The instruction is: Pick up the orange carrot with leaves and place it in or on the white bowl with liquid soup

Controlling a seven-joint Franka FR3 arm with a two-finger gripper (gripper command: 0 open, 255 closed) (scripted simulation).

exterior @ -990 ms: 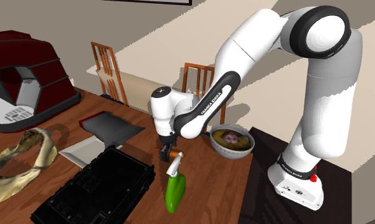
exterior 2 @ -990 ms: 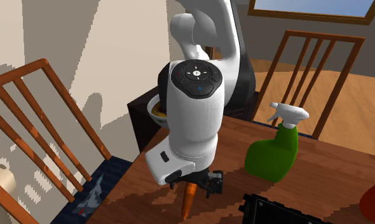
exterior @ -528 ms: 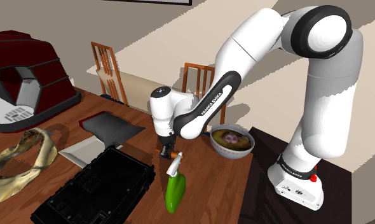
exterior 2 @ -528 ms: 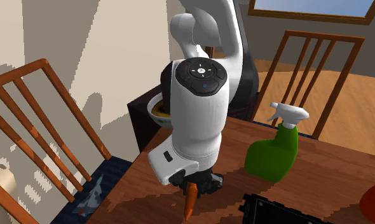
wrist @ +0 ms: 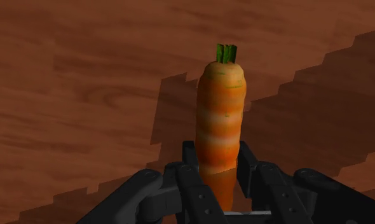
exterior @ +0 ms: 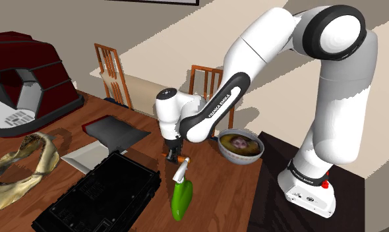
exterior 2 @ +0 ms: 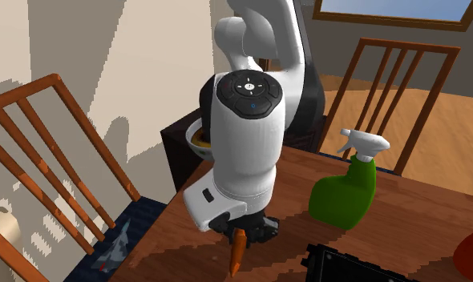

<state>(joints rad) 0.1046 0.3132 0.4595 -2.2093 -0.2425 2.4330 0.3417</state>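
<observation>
Brown wooden tabletop [wrist: 72,76] lies under the all-black two-finger gripper [wrist: 217,153], whose jaws are clamped on the orange carrot with a green leaf stub [wrist: 220,108], held upright near the table's edge. The white bowl of soup [exterior: 231,159] sits apart, toward the shoulder view's right.

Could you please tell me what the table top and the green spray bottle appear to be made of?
The table top: reddish-brown wood, matte, judging by its grain. The green spray bottle: probably plastic, smooth, evenly coloured, with a white trigger head.
</observation>
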